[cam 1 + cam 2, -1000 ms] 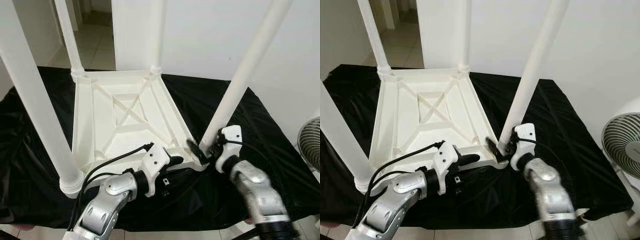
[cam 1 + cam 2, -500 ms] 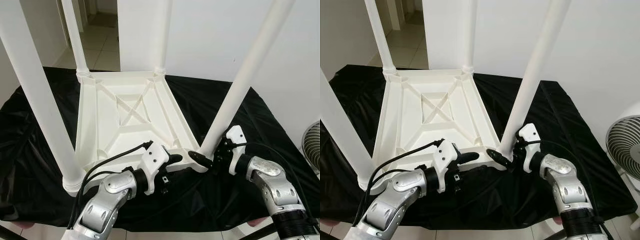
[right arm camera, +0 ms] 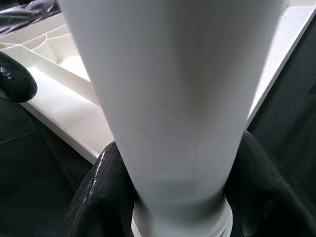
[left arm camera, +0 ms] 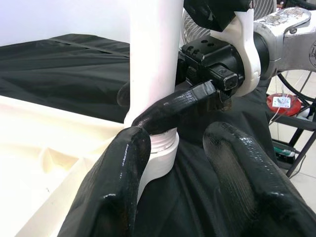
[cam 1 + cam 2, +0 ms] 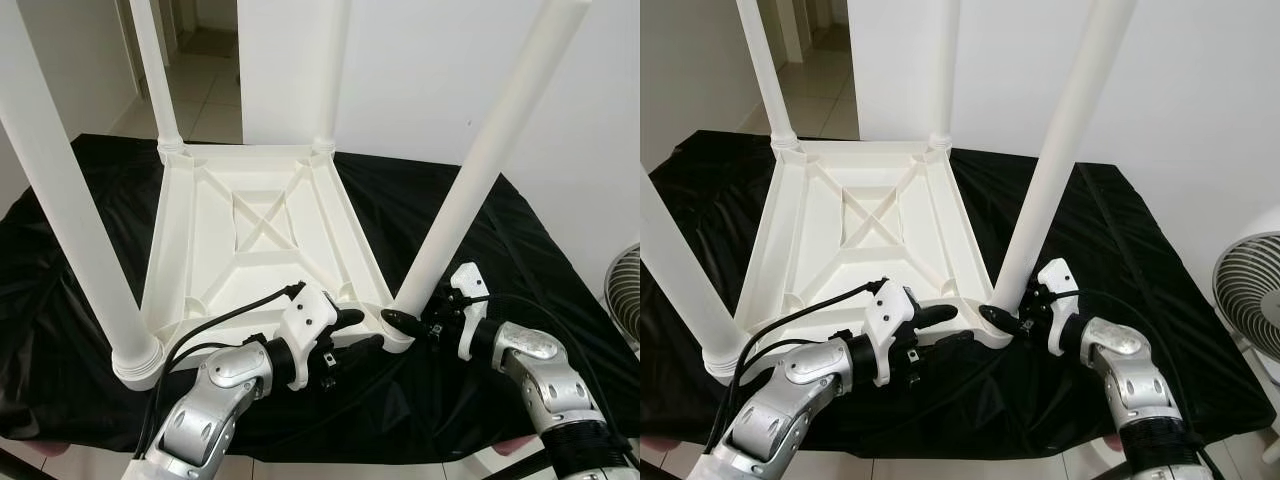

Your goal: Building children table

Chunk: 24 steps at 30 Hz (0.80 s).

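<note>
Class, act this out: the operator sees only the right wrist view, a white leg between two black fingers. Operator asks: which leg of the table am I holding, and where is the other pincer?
Observer: The near right leg of the upturned table; the right pincer clasps its base at the corner socket.
Operator: And the left pincer?
Observer: The left pincer sits at the table's near edge just beside that corner, its fingers spread apart, one against the socket collar.
Operator: Are the other legs fitted?
Observer: Yes, three more stand upright in their corners, such as the near left leg.
Operator: What is under the table?
Observer: A black cloth covering the work surface.
</note>
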Tool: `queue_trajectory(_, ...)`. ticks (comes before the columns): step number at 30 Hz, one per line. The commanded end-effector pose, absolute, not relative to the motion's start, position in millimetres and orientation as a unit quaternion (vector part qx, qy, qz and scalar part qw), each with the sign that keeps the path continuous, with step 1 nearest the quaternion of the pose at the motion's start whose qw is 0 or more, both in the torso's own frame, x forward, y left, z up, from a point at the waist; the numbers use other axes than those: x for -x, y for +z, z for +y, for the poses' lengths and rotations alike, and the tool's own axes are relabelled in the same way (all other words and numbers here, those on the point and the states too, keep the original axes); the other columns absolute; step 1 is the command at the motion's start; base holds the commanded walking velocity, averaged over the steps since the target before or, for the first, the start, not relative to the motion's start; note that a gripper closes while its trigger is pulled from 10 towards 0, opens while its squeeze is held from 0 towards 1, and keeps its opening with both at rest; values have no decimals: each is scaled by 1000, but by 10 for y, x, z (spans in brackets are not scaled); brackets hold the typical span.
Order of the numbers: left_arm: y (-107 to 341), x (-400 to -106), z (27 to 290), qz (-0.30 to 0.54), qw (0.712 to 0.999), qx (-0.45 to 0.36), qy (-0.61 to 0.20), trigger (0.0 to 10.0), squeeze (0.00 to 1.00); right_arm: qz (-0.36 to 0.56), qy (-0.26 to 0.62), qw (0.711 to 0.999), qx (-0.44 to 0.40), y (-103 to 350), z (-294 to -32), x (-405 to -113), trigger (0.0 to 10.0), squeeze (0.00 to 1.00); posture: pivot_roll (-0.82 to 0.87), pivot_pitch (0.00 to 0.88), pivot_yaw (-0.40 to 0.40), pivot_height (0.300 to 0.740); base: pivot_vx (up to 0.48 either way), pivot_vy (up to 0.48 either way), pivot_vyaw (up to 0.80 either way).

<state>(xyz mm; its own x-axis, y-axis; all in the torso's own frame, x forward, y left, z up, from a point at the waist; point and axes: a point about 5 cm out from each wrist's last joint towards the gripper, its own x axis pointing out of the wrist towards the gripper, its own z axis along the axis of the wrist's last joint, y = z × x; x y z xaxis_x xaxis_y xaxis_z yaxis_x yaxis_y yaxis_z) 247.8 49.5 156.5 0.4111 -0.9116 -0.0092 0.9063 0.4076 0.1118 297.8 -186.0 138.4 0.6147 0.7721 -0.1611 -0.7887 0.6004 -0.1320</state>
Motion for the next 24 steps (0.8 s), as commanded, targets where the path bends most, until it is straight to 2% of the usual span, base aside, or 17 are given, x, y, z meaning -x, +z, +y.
queue_trajectory(1, 1560, -2479, 483, -27, 848, -49, -527, 10000, 0, 60, 437, 894, 79, 1272, -1813, -2939, 0, 0, -6, 33, -57, 740, 0, 0, 0)
queue_trajectory(13, 1542, -2453, 468, -25, 847, -46, -529, 10000, 0, 26, 308, 949, 66, 1308, -1711, -2961, 0, 0, -6, 27, -69, 740, 0, 0, 0)
queue_trajectory(17, 1541, -2453, 466, -25, 847, -45, -529, 10000, 0, 21, 296, 953, 63, 1317, -1692, -2953, 0, 0, -6, 27, -69, 740, 0, 0, 0)
queue_trajectory(21, 1539, -2447, 450, -25, 846, -44, -531, 10000, 0, 29, 195, 980, 29, 1289, -1562, -2948, 0, 0, -14, 26, -67, 740, 0, 0, 0)
queue_trajectory(23, 1539, -2447, 450, -25, 846, -44, -531, 10000, 0, 29, 195, 980, 29, 1289, -1562, -2948, 0, 0, -14, 26, -67, 740, 0, 0, 0)
queue_trajectory(24, 1537, -2444, 445, -25, 845, -43, -533, 10000, 0, 26, 157, 987, 25, 1283, -1512, -2951, 0, 0, -15, 26, -67, 740, 0, 0, 0)
